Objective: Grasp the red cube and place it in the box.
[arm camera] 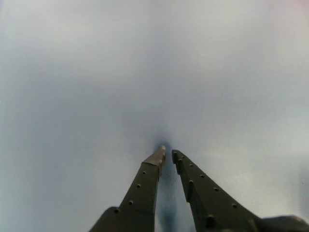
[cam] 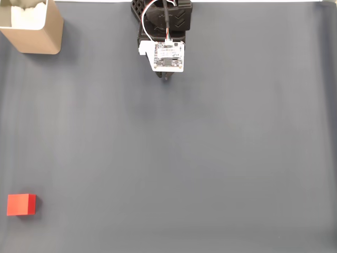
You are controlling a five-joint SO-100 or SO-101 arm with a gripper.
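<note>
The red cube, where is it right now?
In the fixed view the red cube sits on the grey mat near the bottom-left corner, far below the tan box in the top-left corner and far from the arm at the top.

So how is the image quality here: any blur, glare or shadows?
Fixed view: even light, sharp red cube and box, soft shadows. Wrist view: the mat looks hazy and featureless, and a dark shadow sits under the gripper.

Even, soft light falls across the grey surface (cam: pixel 210 158) in the fixed view with only faint shadows, while the wrist view shows it hazy and unfocused beyond the sharper fingers (arm camera: pixel 145 188).
</note>
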